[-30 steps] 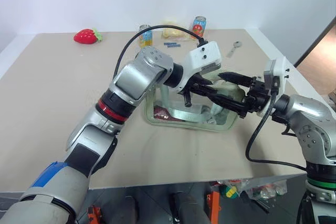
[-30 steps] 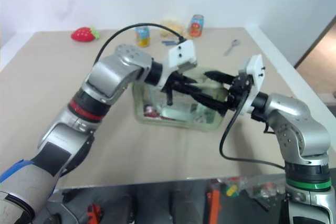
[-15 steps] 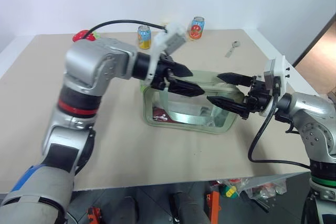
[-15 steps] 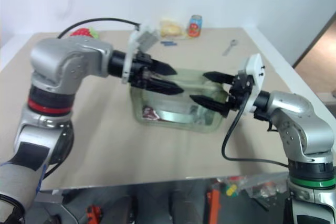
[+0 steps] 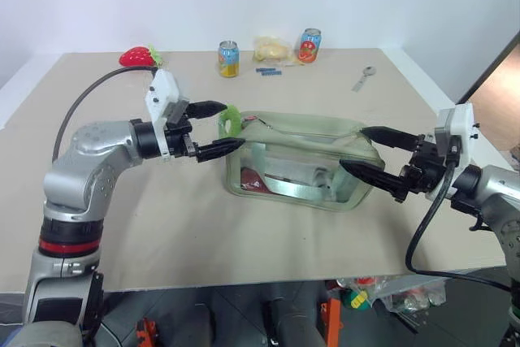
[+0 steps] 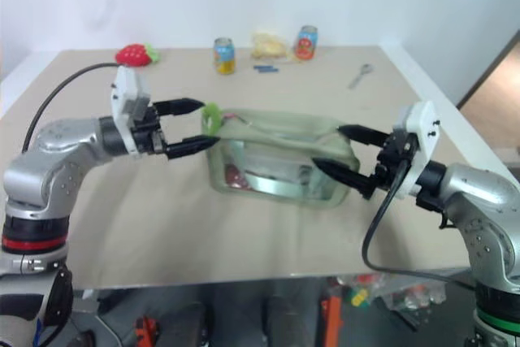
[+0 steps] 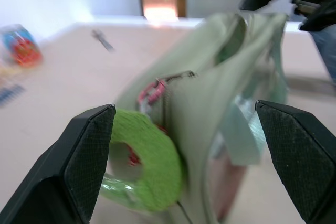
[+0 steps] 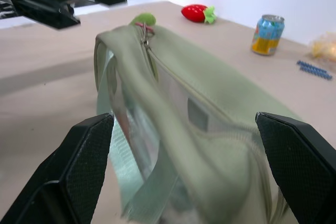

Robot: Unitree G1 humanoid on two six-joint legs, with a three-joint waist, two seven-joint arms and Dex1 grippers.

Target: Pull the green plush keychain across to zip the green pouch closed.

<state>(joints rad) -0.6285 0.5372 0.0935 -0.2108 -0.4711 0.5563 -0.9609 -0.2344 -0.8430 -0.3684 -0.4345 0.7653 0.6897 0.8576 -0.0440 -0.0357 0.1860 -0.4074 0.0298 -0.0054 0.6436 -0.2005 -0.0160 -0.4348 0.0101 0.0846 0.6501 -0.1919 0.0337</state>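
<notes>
Sits mid-frame on the worktop (image 5: 122, 225): green pouch (image 5: 296, 156), green plush keychain (image 5: 229, 119) hanging at its left end. Left gripper (image 5: 219, 127) just left of the keychain, fingers spread, holding nothing. Right gripper (image 5: 370, 152) at the pouch's right end, fingers spread, empty.

At the far edge of the table (image 5: 122, 225) stand two cans (image 5: 228, 58) — a red plush strawberry (image 5: 136, 56) lies left.
</notes>
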